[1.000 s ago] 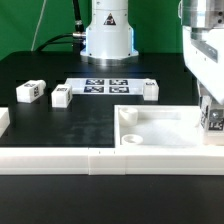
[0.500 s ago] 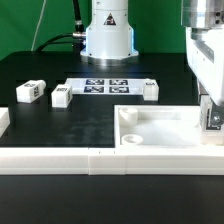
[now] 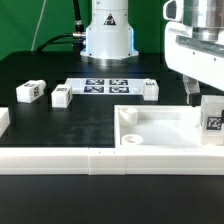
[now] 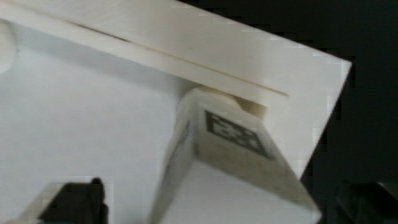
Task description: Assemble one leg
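A white leg (image 3: 212, 122) stands upright, long axis vertical, in the tray (image 3: 150, 128) near the desk's (image 3: 60, 125) right edge, just below the claw (image 3: 200, 95), which hangs released directly above it.

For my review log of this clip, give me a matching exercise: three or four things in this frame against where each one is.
Things:
1. leg
2. marker board
3. gripper
4. tray-like part

Places:
A. flat on the table before the robot base
B. above the tray's corner on the exterior view's right
C. upright in that tray corner
D. front of the table, rim up

Pairs: 1-C, 2-A, 3-B, 4-D
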Robot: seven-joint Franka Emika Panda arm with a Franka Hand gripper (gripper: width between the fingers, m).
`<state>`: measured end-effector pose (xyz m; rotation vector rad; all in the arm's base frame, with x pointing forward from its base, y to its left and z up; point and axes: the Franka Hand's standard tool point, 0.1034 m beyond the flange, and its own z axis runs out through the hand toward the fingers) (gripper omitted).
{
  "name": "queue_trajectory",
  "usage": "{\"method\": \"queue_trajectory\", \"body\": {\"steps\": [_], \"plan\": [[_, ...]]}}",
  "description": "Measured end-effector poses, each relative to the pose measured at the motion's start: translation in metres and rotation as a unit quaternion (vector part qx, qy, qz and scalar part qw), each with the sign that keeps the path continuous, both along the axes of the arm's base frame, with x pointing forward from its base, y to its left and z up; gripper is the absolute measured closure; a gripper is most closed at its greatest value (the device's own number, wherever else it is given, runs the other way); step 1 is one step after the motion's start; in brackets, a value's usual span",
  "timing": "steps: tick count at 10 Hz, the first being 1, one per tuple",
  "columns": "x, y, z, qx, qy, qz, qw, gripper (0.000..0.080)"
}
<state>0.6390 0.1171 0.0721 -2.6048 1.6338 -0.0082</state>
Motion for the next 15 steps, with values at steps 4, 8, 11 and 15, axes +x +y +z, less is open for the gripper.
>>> {"method": "queue_trajectory", "body": {"steps": [4,8,11,15], "plan": [[0.0003,0.0006,0.0003,-0.010,-0.011,0.206,0.978,0.0151],[0.0007,-0.0004,0.0004,-0.021,-0.020,0.376,0.926,0.0151],[0.0008,-0.0013,0.0003,-0.026,-0.022,0.446,0.894,0.0177],[0.0009,-0.0014,0.0003,-0.026,-0.021,0.430,0.902,0.0509]]}}
